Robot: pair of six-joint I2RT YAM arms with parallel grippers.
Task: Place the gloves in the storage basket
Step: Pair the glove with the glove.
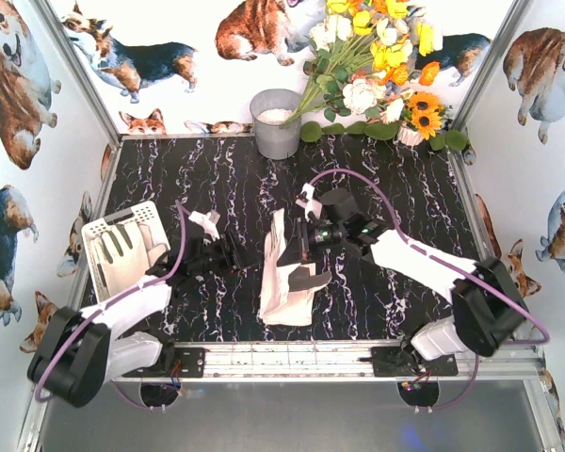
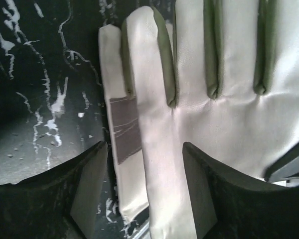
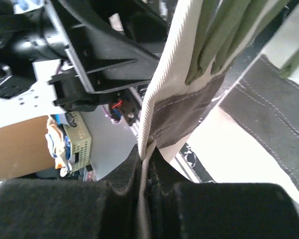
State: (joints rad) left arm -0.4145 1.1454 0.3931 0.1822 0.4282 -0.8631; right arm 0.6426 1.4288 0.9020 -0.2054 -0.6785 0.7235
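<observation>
**A:** Where are the gloves (image 1: 287, 287)?

**B:** Most lie in a loose heap at lower centre of the overhead view, on the black marbled bench (image 1: 198, 179). Another lies inside the storage basket (image 1: 120, 214) at centre left. The held glove (image 3: 182, 107) slants down from the right pincer (image 3: 144, 164), which is pressed together on the glove's ribbed cuff edge.

**A:** And the left pincer (image 2: 144, 147)?

**B:** It is spread and gripping nothing. In its own view, cream glove fabric fills the gap between its dark fingers, and the glove's fingers point to the top of the frame.

**A:** How will they handle?

**B:** I'd judge them light and fairly floppy. The held one slants down onto the heap and keeps a fairly flat shape. They look neither fragile nor very slippery. The cream panels look smooth, like soft leather. There are olive strips along the fingers and a stitched grey patch that looks like suede.

**A:** Where's the best place to take hold?

**B:** Probably the knit cuff, or a bunched fold across the palm, since either puts more cloth between the pads. A single thin edge might slide out. The trailing fingers could also catch on the basket's rigid white plastic rim or its slotted sides, so each glove likely needs lifting well above the rim before it is let go.
</observation>
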